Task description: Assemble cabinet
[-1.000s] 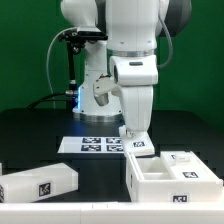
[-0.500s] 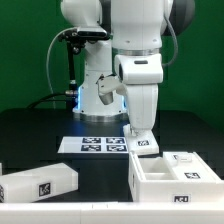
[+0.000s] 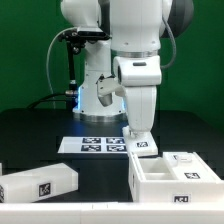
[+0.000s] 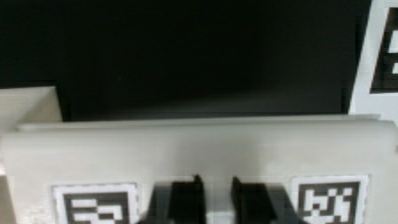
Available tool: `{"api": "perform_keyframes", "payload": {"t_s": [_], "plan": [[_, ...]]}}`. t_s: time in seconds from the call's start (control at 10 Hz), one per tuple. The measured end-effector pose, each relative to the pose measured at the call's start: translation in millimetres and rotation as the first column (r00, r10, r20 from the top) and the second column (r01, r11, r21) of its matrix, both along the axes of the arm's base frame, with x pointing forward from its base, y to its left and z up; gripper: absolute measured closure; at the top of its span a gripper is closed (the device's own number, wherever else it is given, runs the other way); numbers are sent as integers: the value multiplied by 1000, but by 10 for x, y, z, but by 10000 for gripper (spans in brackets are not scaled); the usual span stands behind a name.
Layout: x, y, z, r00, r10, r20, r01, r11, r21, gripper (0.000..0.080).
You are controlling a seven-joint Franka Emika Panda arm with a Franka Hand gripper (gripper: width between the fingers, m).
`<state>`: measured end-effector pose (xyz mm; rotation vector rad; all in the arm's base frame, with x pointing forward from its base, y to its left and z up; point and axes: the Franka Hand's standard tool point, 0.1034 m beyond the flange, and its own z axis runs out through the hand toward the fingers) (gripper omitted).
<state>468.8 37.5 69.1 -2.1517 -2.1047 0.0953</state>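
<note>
My gripper [image 3: 139, 131] is shut on a white cabinet piece [image 3: 141, 144] with a tag facing front. It holds the piece at the back left corner of the open tray-like cabinet body [image 3: 170, 180], on the exterior view's right. I cannot tell whether the two touch. In the wrist view the held piece [image 4: 196, 150] fills the lower half, with a tag on either side of my black fingers [image 4: 178, 203]. A long white cabinet block [image 3: 40, 183] lies on the table at the exterior view's left.
The marker board [image 3: 98, 145] lies flat on the black table just left of the held piece; its edge also shows in the wrist view [image 4: 381, 50]. The arm's base and a cable stand are behind. Another white part's corner [image 4: 25, 105] shows in the wrist view.
The gripper, the held piece and the open cabinet body have shifted slightly toward the exterior view's right. The other parts have not moved.
</note>
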Motion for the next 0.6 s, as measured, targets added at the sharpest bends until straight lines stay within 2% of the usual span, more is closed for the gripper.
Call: {"api": "perform_keyframes", "payload": {"t_s": [0.6], "plan": [[19,-66,5,1000,21,10,-21,1000,5,735]]}}
